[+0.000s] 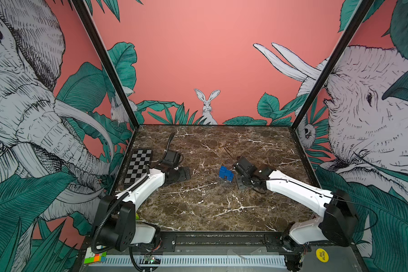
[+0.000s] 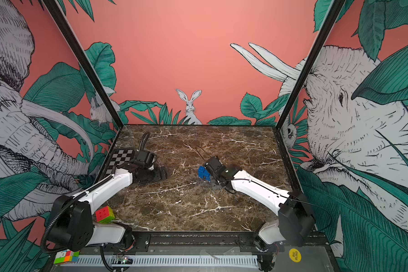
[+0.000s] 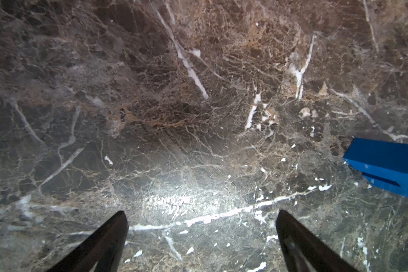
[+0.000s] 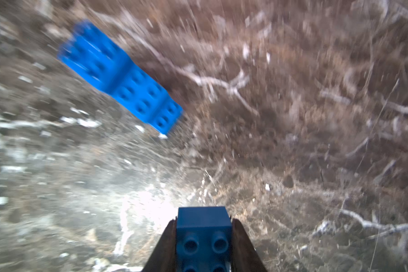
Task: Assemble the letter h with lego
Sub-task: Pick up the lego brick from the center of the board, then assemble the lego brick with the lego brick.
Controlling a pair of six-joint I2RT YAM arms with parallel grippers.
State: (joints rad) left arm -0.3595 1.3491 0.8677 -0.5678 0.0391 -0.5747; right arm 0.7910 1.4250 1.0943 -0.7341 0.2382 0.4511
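- The right gripper (image 4: 204, 220) sits at the bottom centre of the right wrist view. Its two dark fingers (image 4: 167, 237) press against the sides of a small blue brick (image 4: 203, 226), which is pinched between them with four studs facing the camera.
- Past the held brick, in the upper left of that view, is the blue brick assembly (image 4: 120, 77). It is a longish run of studded bricks set on a slant across the frame, smeared by blur and apart from the held brick.
- In both top views the assembly (image 1: 226, 174) (image 2: 203, 173) rests on the marble table (image 1: 210, 207) near the middle of the frame. It is taller at its left end, with a dark notch in its lower edge.
- The black head of the right arm (image 1: 292, 188) is just to the right of the assembly. Whether the two touch cannot be told.
- The left gripper (image 3: 201, 219) shows at the bottom of the left wrist view. Its two fingers (image 3: 113, 235) are spread wide, with veined marble between them.
- A corner of the assembly (image 3: 386, 164) juts in at the right edge of that view, well apart from those fingers.
- In both top views the left gripper (image 1: 181, 174) (image 2: 159, 174) lies low over the table, left of centre and well apart from the assembly.
- A checkerboard (image 1: 139, 164) lies at the table's left edge, behind the left arm (image 1: 149, 181).
- In a top view a puzzle cube (image 2: 104, 213) stands at the lower left corner of the table.
- A second cube (image 1: 95, 256) lies below the table's front rail at the lower left.
- A yellow sticker (image 1: 322, 255) is at the lower right.
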